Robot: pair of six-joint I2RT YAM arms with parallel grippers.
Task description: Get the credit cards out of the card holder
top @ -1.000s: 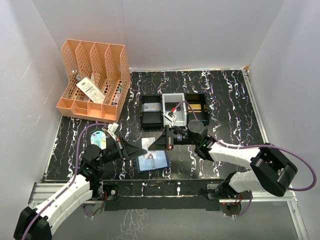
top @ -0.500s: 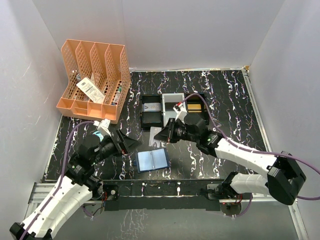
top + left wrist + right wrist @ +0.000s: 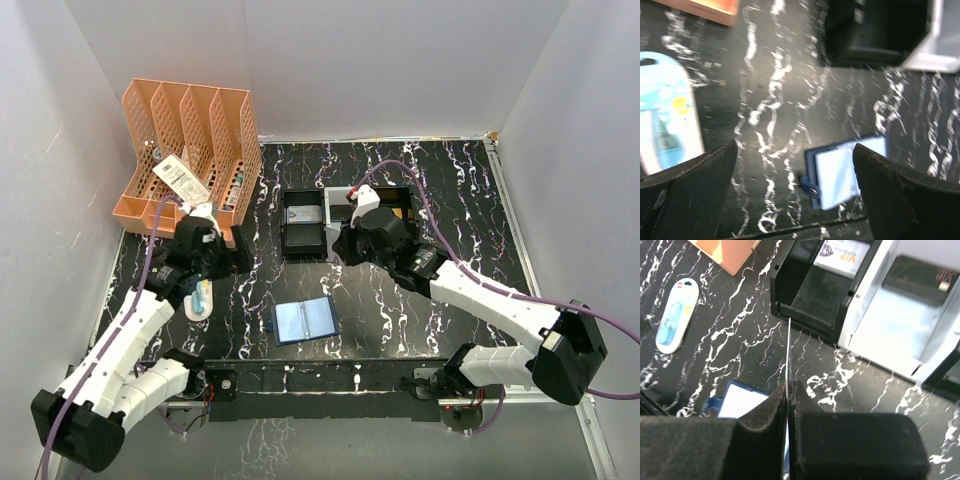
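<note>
Right tool (image 3: 790, 388) pinches one credit card (image 3: 789, 350) near one open card holder (image 3: 305, 321).

— From where is the table (image 3: 450, 200) taken in whole?
— From above and behind the arm bases, looking steeply down (the farthest view).
— And the wrist views?
— Both are held close over the surface, tilted down and forward; the card holder (image 3: 305, 321) is shared by all three.

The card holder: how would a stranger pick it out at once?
On the black marbled table, find the row of trays in the middle. Toward the table's near edge lies the card holder, open flat: the only navy rectangle with pale blue faces.
</note>
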